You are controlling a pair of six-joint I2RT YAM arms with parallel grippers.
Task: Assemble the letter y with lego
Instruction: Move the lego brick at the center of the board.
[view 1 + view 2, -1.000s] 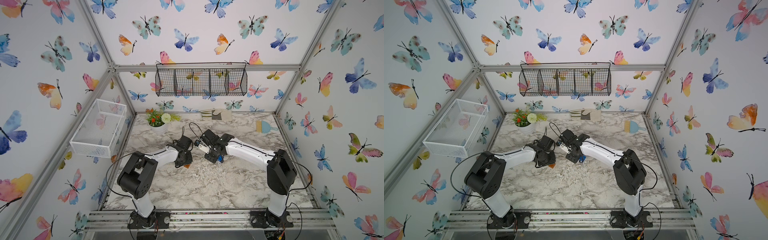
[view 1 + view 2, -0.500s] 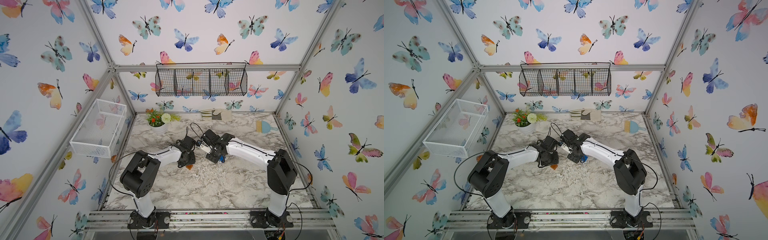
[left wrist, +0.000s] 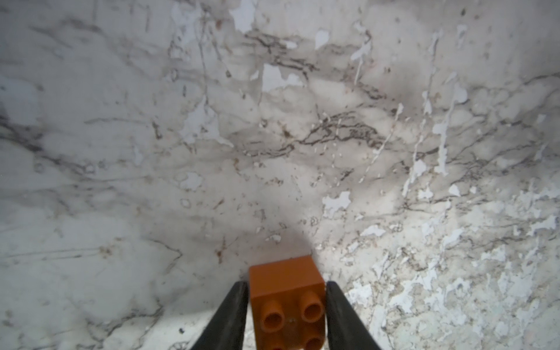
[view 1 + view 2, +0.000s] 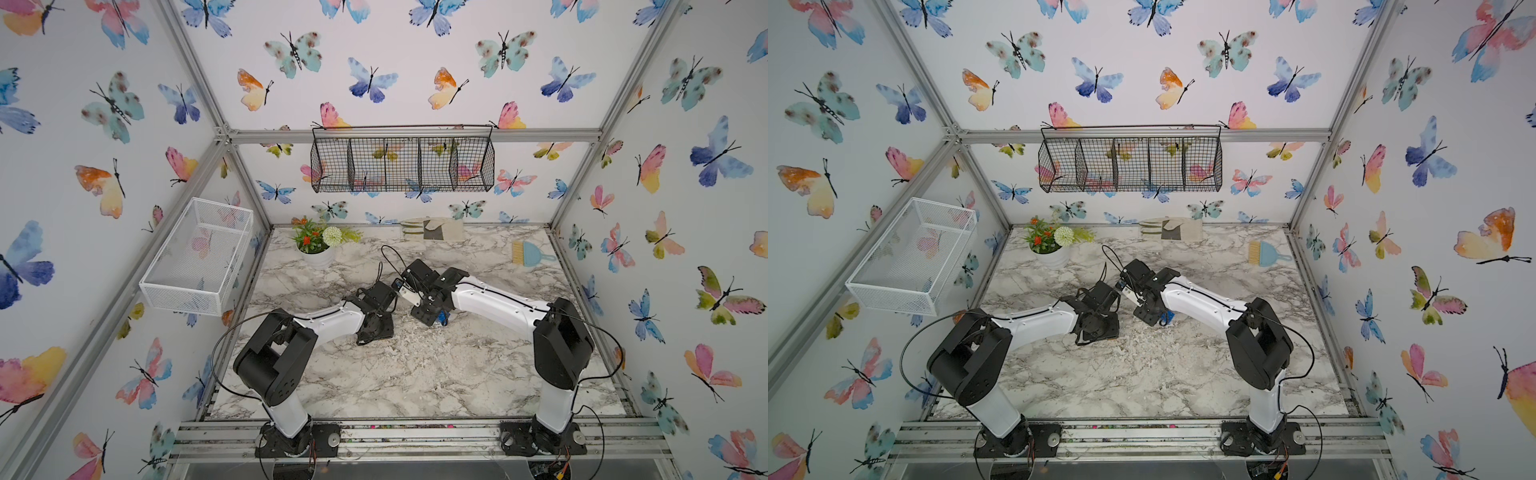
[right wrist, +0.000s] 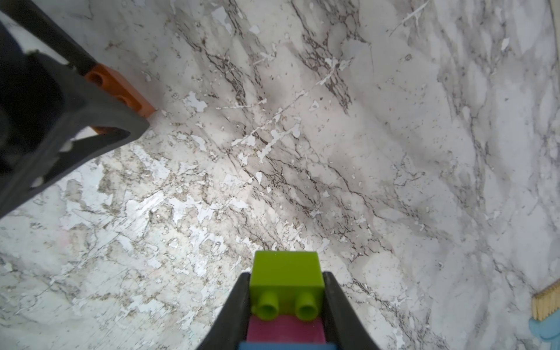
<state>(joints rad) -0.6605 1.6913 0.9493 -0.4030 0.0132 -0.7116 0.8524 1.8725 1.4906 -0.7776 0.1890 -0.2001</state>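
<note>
- Closest to the right wrist camera, the right end effector point(image 5: 286, 275) is clenched on a joined stack point(image 5: 286, 303). The blue brick point(image 5: 288, 345) is nearest the wrist, then the pink brick point(image 5: 285, 328), with the green brick point(image 5: 286, 269) at the outer end. Its fingers point(image 5: 235, 309) press on both sides.
- By that stack, the blue fork and two of the three stem pieces look done. How many blue bricks are joined I cannot tell, since they run off the picture edge.
- In the left wrist view, the left end effector point(image 3: 287, 285) is grasping the orange brick point(image 3: 286, 300), one finger against each side.
- Beyond the stack in the right wrist view, the orange brick's lower corner meets the marbled surface point(image 5: 333, 151), so it seems not lifted yet.
- In both top views the two end effectors sit near each other mid-surface but apart. The orange brick is not joined to the green one.
- What seems left: raise the orange brick, press it onto the free end of the green brick, then set the finished letter down.
- Farther back, no loose brick shows. Only a brush point(image 4: 530, 252), a glove and a plant pot point(image 4: 318, 255) stand near the far edge, none of them part of the job.
</note>
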